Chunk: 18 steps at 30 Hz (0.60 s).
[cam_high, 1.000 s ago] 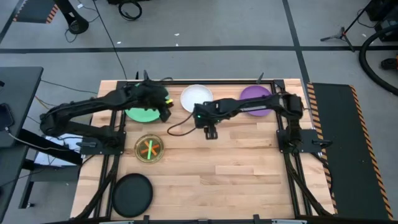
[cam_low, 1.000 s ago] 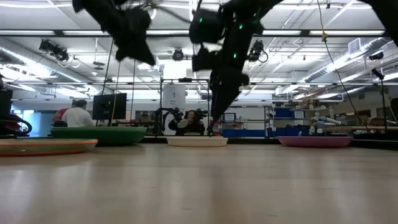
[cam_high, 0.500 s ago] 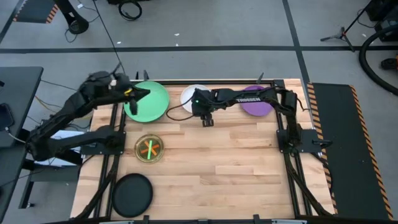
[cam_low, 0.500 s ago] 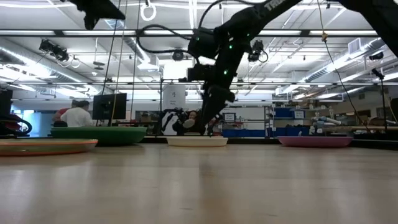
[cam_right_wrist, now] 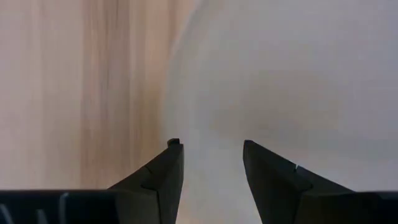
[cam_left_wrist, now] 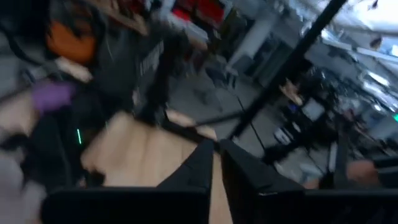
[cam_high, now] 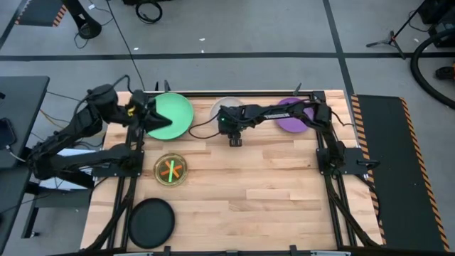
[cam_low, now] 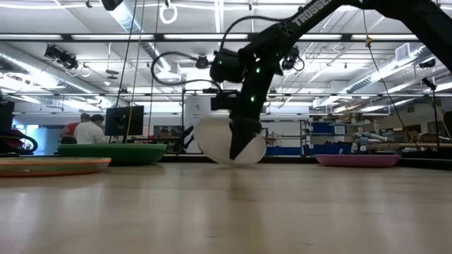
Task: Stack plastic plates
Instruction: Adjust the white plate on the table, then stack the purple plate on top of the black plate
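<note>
While the right gripper (cam_low: 239,144) has its fingers apart at the rim of the white plate (cam_low: 220,140), tilting it up on edge at the table's (cam_high: 270,185) far side, the left gripper (cam_high: 139,114) is raised near the far left corner with its fingers nearly together. A green plate (cam_high: 169,116) lies there, a purple plate (cam_high: 293,115) beyond the white one, and a black plate (cam_high: 151,221) sits near the front.

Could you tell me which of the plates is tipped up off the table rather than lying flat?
The white plate: the right gripper has it tilted on edge, while the green, purple and black plates lie flat.
</note>
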Each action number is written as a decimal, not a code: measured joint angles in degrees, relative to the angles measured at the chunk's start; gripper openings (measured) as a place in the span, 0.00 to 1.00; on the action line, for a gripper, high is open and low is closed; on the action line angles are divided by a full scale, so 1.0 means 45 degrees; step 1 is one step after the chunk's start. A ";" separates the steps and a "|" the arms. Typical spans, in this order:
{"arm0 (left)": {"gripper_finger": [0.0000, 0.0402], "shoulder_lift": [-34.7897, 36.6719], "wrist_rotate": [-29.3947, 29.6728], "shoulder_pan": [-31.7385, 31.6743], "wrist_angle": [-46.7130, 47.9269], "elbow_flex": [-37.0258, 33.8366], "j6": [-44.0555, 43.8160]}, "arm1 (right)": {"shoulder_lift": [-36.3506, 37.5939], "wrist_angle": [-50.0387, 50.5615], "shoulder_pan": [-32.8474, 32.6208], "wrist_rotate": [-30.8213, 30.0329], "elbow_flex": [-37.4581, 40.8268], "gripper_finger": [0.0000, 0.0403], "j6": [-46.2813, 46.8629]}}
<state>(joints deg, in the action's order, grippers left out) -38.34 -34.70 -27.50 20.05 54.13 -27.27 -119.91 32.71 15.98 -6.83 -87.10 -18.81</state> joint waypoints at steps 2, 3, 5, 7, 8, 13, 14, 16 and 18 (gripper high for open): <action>0.17 -0.0079 0.0059 0.0499 0.0552 0.0000 0.0167 | 0.0389 0.0127 -0.0039 0.0001 -0.0003 0.43 0.0630; 0.20 -0.0083 0.0158 0.0707 0.0746 -0.0005 0.0282 | 0.0602 0.0322 -0.0065 0.0000 -0.0003 0.43 0.1002; 0.26 -0.0056 0.0493 0.0998 0.0808 -0.0005 0.0742 | 0.1058 0.0708 -0.0132 -0.0029 -0.0003 0.43 0.1929; 0.31 -0.0049 0.0585 0.1227 0.0854 -0.0005 0.0921 | 0.1609 0.1418 -0.0188 -0.0310 -0.0003 0.43 0.3002; 0.33 -0.0049 0.0599 0.1329 0.0861 -0.0005 0.0930 | 0.1859 0.1859 -0.0202 -0.0513 -0.0006 0.43 0.3515; 0.37 -0.0059 -0.0121 0.1984 0.1305 -0.0005 0.0939 | 0.2382 0.5406 0.0498 -0.1503 -0.0010 0.43 0.6303; 0.37 -0.0059 -0.0280 0.2167 0.1505 -0.0005 0.0855 | 0.2375 0.6044 0.0777 -0.1560 0.0042 0.43 0.6897; 0.37 -0.0069 -0.0354 0.2596 0.1894 -0.0015 0.0368 | 0.2345 0.6789 0.1359 -0.1565 0.0443 0.43 0.7770; 0.37 -0.0064 -0.0361 0.3040 0.2179 -0.0053 -0.0274 | 0.2324 0.6989 0.1923 -0.1537 0.1140 0.43 0.8344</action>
<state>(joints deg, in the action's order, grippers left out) -38.63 -36.32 -13.82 29.85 53.89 -28.50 -109.45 64.16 24.63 -13.75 -81.97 18.74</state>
